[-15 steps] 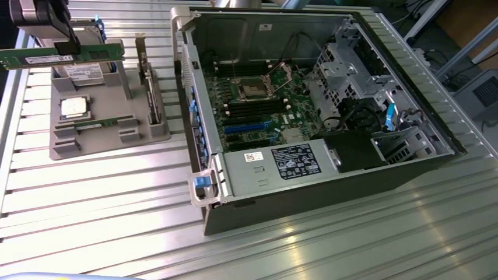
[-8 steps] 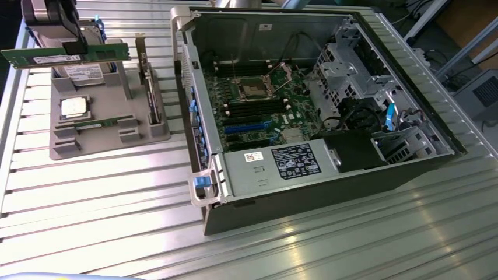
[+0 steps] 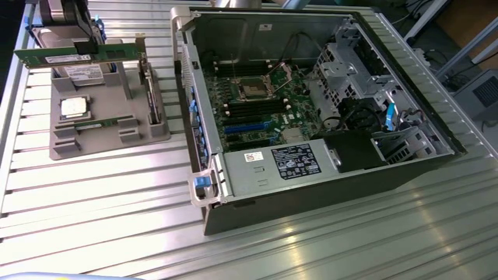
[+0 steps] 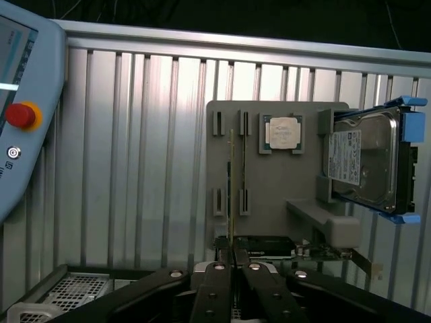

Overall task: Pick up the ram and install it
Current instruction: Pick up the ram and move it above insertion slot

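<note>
**Exterior view, from its left to its right.** At the far left the ram hangs level in the gripper, which we read as closed on the stick's upper edge. The board sits above the grey holder, apparently clear of it, in front of the hard drive. We therefore judge the pick-up done. Further right, well apart from the ram, the open computer case stands on the ribbed tabletop. On its motherboard the dark memory slots appear unfilled, so we take the carry across and the seating as left to do.

**Wrist view.** A pale blue pendant with a red button rests by the tabletop. The gripper points down over the holder. Its black fingers are drawn together on the ram, which we see edge-on as a thin olive line running out from between them. On the holder lie a processor, the dark expansion card and the hard drive. We infer a vertical wrist, with the ram's length parallel to the holder's slots.
</note>
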Action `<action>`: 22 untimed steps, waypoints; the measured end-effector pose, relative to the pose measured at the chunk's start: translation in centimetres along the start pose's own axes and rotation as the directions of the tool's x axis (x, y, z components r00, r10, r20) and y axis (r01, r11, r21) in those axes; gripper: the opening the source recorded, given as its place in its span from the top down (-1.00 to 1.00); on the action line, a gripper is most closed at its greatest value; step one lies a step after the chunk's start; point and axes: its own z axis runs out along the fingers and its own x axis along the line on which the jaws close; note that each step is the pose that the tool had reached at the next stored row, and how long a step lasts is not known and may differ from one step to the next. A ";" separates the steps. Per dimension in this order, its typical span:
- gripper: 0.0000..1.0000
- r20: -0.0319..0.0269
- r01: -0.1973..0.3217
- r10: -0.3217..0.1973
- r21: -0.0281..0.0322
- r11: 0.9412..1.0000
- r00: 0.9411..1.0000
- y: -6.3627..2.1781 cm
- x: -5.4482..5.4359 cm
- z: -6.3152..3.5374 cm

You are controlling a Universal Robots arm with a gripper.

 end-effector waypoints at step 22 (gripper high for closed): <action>0.76 0.000 0.000 0.000 0.000 1.000 1.000 -2.64 0.2 0.00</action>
